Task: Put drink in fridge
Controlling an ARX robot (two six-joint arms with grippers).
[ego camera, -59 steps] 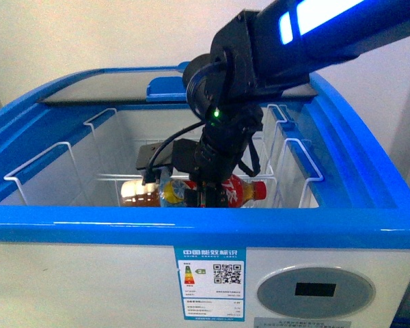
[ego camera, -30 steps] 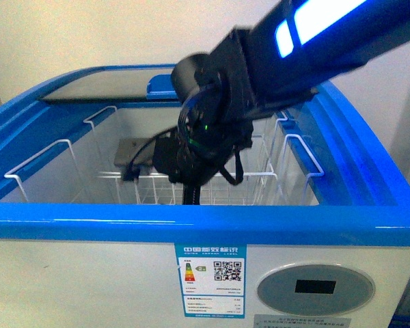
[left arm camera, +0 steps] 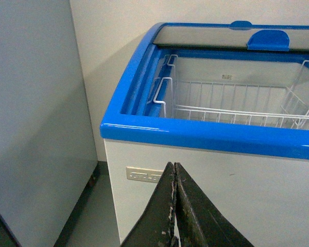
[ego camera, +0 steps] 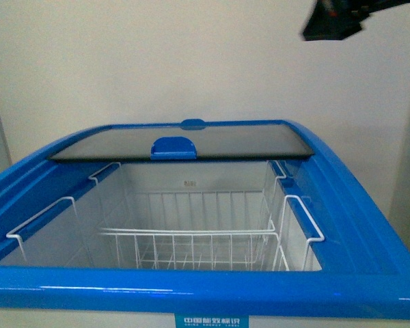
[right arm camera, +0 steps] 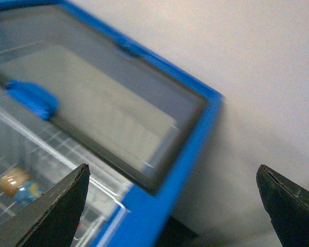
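Plain off-white wall behind; tall grey cabinet (left arm camera: 31,118) at far left, standing beside the fridge (ego camera: 191,290) with a narrow strip of floor between.

Left claw (left arm camera: 174,206): the wrist view shows its two dark fingers pressed together, closed on nothing, hanging in front of the fridge's white front panel, below the blue rim. Not in the front view.

Fridge: glass sliding lid (ego camera: 184,142) pushed to the back edge, blue handle (ego camera: 173,147) at its front. Opening is clear. White wire basket (ego camera: 191,239) sits inside, with wire dividers along the left and right walls.

Right claw (right arm camera: 175,206): wide open, empty, two dark fingertips at either side of its own view. In the front view only a dark piece of it shows at the upper right, high above the fridge's back right corner.

Drink (right arm camera: 18,186): lies down in the wire basket. Only a rounded amber end and a bit of the blue label show, blurred.

Progress, judged: the placing looks done, as the bottle is inside and no claw grips it. What may remain is shutting the lid, if that is wanted, and parking the arms.

View differences: front view shows the basket but no bottle, as the near rim hides the fridge's floor. Only the right wrist view confirms the drink is inside. Only the left wrist view shows the left claw.
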